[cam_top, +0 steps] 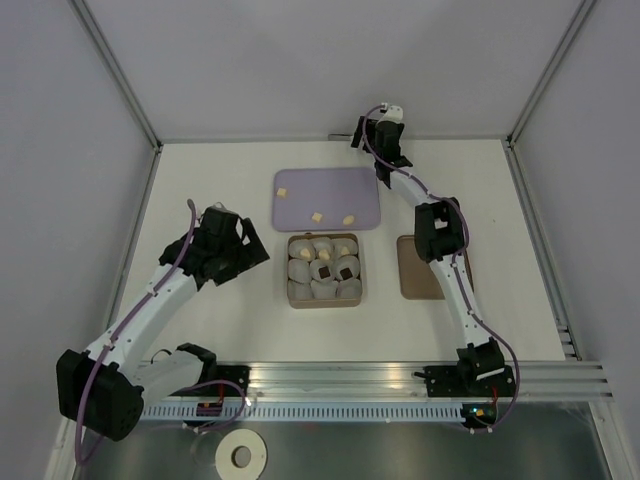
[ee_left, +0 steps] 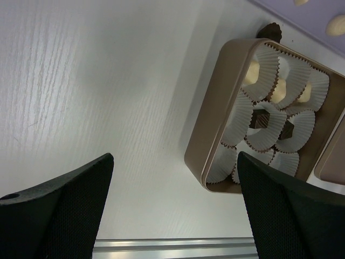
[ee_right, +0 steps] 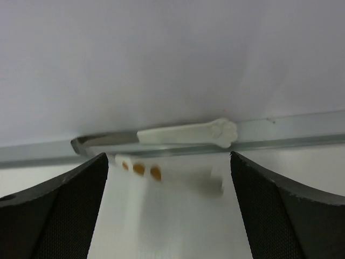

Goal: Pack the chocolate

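While right gripper [ee_right: 168, 159] gapes at far edge, left gripper [ee_left: 175, 156] beside box [ee_left: 200, 162]

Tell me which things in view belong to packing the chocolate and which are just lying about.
Belongs to the job:
chocolate: three pale pieces on the purple tray, others already in paper cups in the box
brown lid beside the box, probably for closing it
paw-tipped tongs at the far edge

Just lying about:
white roll on the near side of the rail
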Tool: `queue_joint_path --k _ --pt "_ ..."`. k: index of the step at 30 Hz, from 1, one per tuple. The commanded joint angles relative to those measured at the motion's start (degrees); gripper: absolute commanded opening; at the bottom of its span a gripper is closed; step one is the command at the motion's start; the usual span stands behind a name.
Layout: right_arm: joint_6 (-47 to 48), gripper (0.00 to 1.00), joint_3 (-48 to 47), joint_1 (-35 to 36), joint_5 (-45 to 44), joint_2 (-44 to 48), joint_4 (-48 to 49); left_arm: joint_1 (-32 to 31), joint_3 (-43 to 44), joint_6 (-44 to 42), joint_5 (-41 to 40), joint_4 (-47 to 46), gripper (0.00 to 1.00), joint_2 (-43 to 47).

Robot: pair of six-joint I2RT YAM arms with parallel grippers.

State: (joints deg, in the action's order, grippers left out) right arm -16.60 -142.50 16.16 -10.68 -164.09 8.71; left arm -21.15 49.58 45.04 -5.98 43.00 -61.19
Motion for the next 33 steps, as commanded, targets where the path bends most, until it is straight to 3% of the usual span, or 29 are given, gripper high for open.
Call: queue_joint_path --k 1,6,7,13,15,16,24,26,31,33 --pt "-4.76 0.98 -0.94 -1.75 3.99 -0.79 9.83 -0.3 -0.28 -2.32 -1.76 -4.68 1.0 -0.68" --pt "-9.74 0.97 -4.81 -1.84 4.87 -4.57 12.98 -0.3 0.16 -3.11 -1.32 -7.14 1.0 -2.97" --pt "-11.16 0.92 -5.16 -1.66 5.14 -5.09 13.78 -0.3 0.08 -3.11 -1.06 -7.32 1.0 -3.32" --pt "-18.46 0.87 -3.06 -1.57 7.95 -5.63 14.23 -0.21 0.78 -4.96 -1.23 -7.58 1.0 -3.76" --pt "-18.91 0.73 -1.83 -1.49 8.13 -4.93 14.23 -0.3 0.69 -4.96 -1.67 -7.58 1.0 -3.68" --pt "-19.08 0.58 -1.47 -1.49 7.95 -4.66 14.23 -0.3 0.78 -4.78 -1.58 -7.58 1.0 -3.76" --pt "-17.07 0.2 2.74 -1.13 7.95 -1.33 14.4 -0.3 0.6 -4.17 -0.79 -6.97 1.0 -2.62" --pt "-16.01 0.0 3.97 -1.22 10.05 1.39 14.23 -0.21 0.69 -3.38 -0.53 -6.01 1.0 -2.1" --pt "-11.36 0.01 15.12 -1.13 12.7 16.03 11.5 -0.3 2.97 -0.49 -0.79 -1.35 1.0 -0.16" --pt "-10.74 0.01 24.4 -1.13 11.29 22.55 11.77 -0.3 4.55 0.22 -0.96 2.16 1.0 0.19"
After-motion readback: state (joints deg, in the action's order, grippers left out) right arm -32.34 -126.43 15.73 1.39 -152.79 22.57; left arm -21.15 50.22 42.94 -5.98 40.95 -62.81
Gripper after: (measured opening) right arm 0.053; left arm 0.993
